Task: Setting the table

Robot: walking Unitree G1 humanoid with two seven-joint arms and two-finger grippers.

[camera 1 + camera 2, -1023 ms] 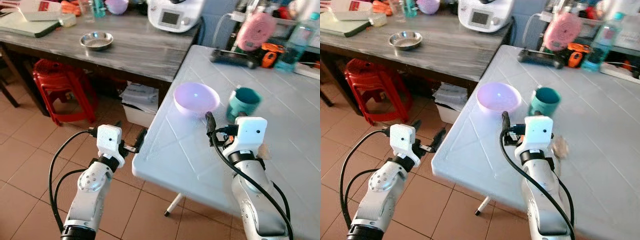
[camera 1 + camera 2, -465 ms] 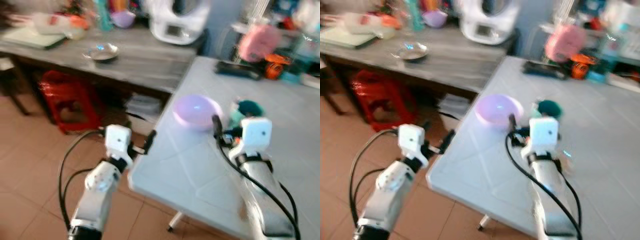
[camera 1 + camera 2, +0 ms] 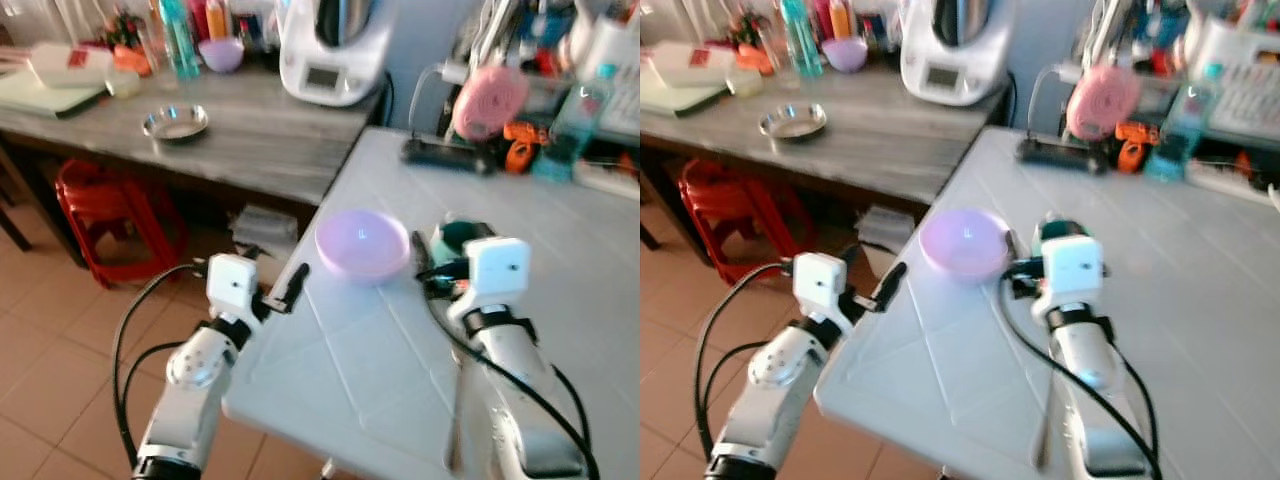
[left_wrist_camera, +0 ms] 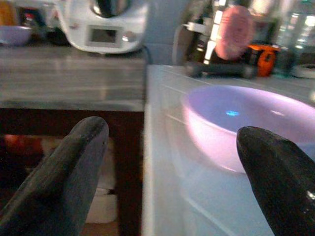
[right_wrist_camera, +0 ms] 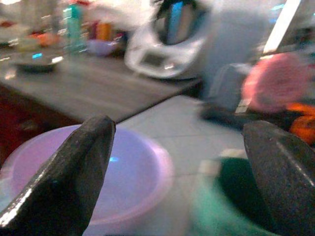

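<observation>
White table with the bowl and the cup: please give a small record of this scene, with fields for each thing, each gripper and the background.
table: white table, robot at its near corner
bowl: purple bowl on the table, near its left edge
cup: green cup, right of the bowl
left gripper: left gripper, open, at the table's left edge, aimed toward the bowl
right gripper: right gripper, open, over the table, close in front of the bowl and cup
background: grey counter with a metal dish and a white appliance

Spread tool [image 5: 179, 189] facing purple bowl [image 5: 103, 172], green cup [image 5: 226, 206].
</observation>
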